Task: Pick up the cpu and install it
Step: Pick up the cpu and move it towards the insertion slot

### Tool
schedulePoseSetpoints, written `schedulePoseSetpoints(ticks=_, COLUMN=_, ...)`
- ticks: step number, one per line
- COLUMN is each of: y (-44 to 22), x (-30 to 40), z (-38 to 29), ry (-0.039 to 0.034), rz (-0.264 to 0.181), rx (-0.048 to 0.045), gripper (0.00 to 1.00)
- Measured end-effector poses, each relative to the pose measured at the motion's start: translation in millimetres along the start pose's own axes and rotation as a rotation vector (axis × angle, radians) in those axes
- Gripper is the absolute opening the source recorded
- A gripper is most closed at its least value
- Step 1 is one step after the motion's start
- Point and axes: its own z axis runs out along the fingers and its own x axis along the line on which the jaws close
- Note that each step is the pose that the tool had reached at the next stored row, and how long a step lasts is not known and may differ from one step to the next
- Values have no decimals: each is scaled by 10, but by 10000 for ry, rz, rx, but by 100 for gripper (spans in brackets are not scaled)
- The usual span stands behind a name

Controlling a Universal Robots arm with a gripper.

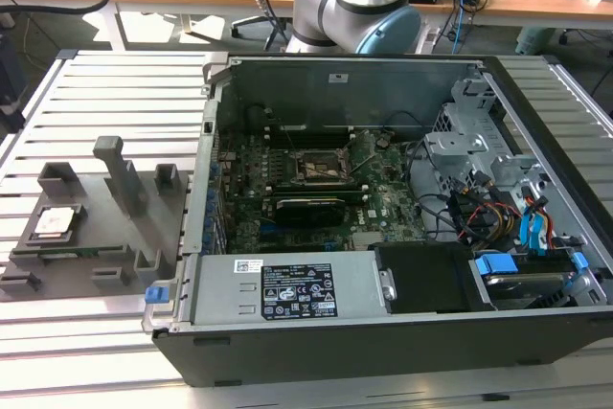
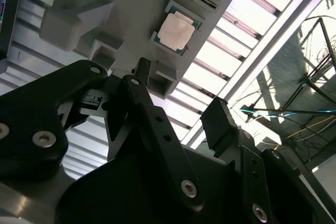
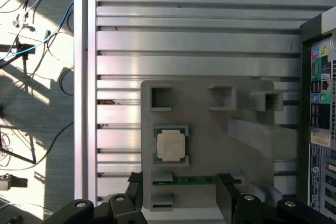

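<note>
The cpu (image 1: 56, 224) is a small silvery square lying flat in a recess of the grey tray (image 1: 115, 237), at the exterior view's left. In both wrist views I look down on the cpu (image 3: 171, 145) (image 2: 177, 30) and the tray (image 3: 210, 129) from well above. My gripper (image 3: 181, 186) (image 2: 181, 103) hangs over the tray's edge a little to one side of the cpu, apart from it. Its black fingers (image 3: 227, 190) stand partly open with nothing held. In the open computer case the motherboard's cpu socket (image 1: 321, 168) lies uncovered.
The tray carries upright blocks (image 1: 120, 171) and a thin green board (image 3: 184, 180) beside the cpu. The case (image 1: 383, 237) has tall metal walls, a power supply (image 1: 287, 289), drive cages and cables (image 1: 508, 208). The slatted metal table (image 3: 184, 40) ends near a floor with cables.
</note>
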Motion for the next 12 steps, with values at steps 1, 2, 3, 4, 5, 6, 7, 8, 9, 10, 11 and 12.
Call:
schedulePoseSetpoints(ticks=1, y=0, x=0, z=4, ry=0, rz=0, rx=0, gripper=66)
schedulePoseSetpoints(ticks=2, y=0, x=0, z=7, ry=0, rz=0, rx=0, gripper=66)
schedulePoseSetpoints(ticks=3, y=0, x=0, z=9, ry=0, rz=0, rx=0, gripper=66)
schedulePoseSetpoints(ticks=4, y=0, x=0, z=11, ry=0, rz=0, rx=0, gripper=66)
schedulePoseSetpoints(ticks=5, y=0, x=0, z=14, ry=0, rz=0, rx=0, gripper=66)
schedulePoseSetpoints(ticks=6, y=0, x=0, z=16, ry=0, rz=0, rx=0, gripper=66)
schedulePoseSetpoints(ticks=7, y=0, x=0, z=18, ry=0, rz=0, rx=0, gripper=66)
schedulePoseSetpoints(ticks=8, y=0, x=1, z=20, ry=0, rz=0, rx=0, gripper=66)
schedulePoseSetpoints(ticks=9, y=0, x=1, z=22, ry=0, rz=0, rx=0, gripper=66)
schedulePoseSetpoints(ticks=10, y=0, x=1, z=25, ry=0, rz=0, rx=0, gripper=66)
schedulePoseSetpoints(ticks=11, y=0, x=1, z=27, ry=0, rz=0, rx=0, gripper=66)
schedulePoseSetpoints(ticks=12, y=0, x=1, z=31, ry=0, rz=0, rx=0, gripper=66)
